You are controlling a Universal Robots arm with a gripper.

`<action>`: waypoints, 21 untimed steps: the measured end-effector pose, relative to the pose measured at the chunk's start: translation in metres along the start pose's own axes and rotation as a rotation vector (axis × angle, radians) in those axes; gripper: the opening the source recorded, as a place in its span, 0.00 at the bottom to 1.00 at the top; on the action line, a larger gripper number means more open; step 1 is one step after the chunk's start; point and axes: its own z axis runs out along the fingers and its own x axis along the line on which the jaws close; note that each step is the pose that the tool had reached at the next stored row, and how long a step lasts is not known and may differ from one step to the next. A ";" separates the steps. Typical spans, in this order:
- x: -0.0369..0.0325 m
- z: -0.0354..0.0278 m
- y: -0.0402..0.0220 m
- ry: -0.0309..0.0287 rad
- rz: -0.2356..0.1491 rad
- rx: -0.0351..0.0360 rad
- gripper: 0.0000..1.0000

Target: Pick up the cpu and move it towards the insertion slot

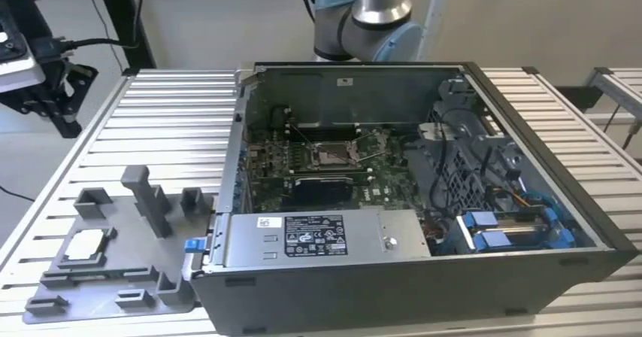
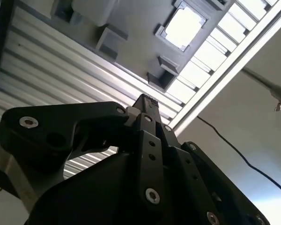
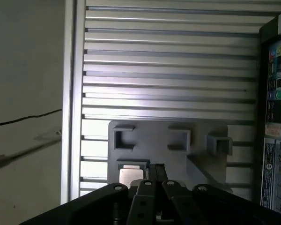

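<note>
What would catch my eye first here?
The open computer case sits in the middle of the exterior view, its green motherboard bare, the shiny insertion slot at its centre. On the exterior view's left a grey tray holds the pale cpu. In the second wrist view the black gripper points toward that tray.

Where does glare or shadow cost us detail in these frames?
In the second wrist view the cpu is blown out to plain white and the hand is nearly a black silhouette. In the first wrist view the table slats shine in bright bands. The exterior view is evenly lit, but the insertion slot lies in the shade of the computer case.
</note>
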 end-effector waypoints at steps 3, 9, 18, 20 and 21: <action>0.0063 -0.0003 -0.0108 0.0000 0.000 0.0000 0.00; 0.0107 -0.0007 -0.0261 0.0001 0.000 0.0001 0.00; 0.0108 -0.0006 -0.0261 0.0000 -0.001 0.0000 0.00; 0.0108 -0.0006 -0.0261 0.0000 -0.001 0.0000 0.00; 0.0108 -0.0006 -0.0261 0.0000 -0.001 0.0000 0.00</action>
